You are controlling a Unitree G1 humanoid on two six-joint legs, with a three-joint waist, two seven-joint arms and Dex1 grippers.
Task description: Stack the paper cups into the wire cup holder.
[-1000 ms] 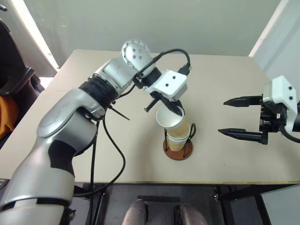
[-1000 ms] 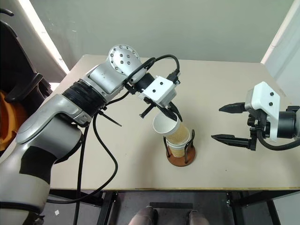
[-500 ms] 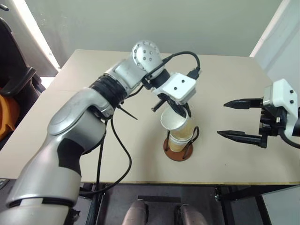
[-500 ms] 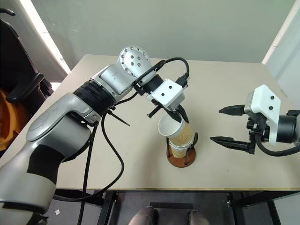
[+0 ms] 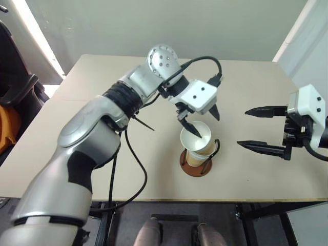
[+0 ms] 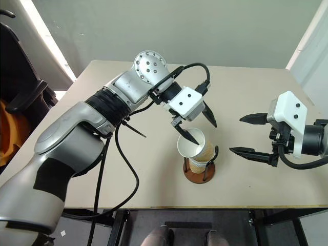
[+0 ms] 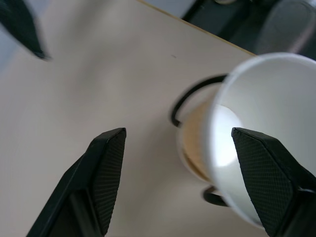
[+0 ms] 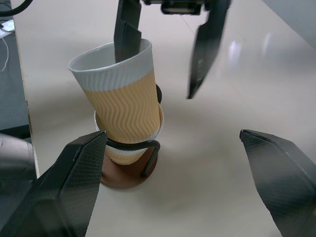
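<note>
A top paper cup (image 8: 123, 98), ribbed tan with a white rim, leans tilted inside a lower paper cup (image 8: 159, 118) that stands in the wire cup holder (image 8: 129, 177). The holder's brown disc base (image 5: 195, 168) rests near the table's front edge. My left gripper (image 5: 208, 128) hovers over the stack, open. One of its fingers (image 8: 127, 39) dips into the top cup's mouth and the other (image 8: 206, 49) hangs outside the wall, apart from it. My right gripper (image 5: 254, 129) stands open to the right of the stack, level with it and holding nothing.
The beige table (image 5: 102, 164) carries the holder alone. A dark chair with something orange (image 5: 10, 118) stands off the table's left side. A black cable (image 5: 125, 174) droops from my left arm over the front edge.
My left gripper has opened and let go of the top cup, which has sunk into the stack and leans there. The left hand shifted slightly right. The right arm has not moved.
</note>
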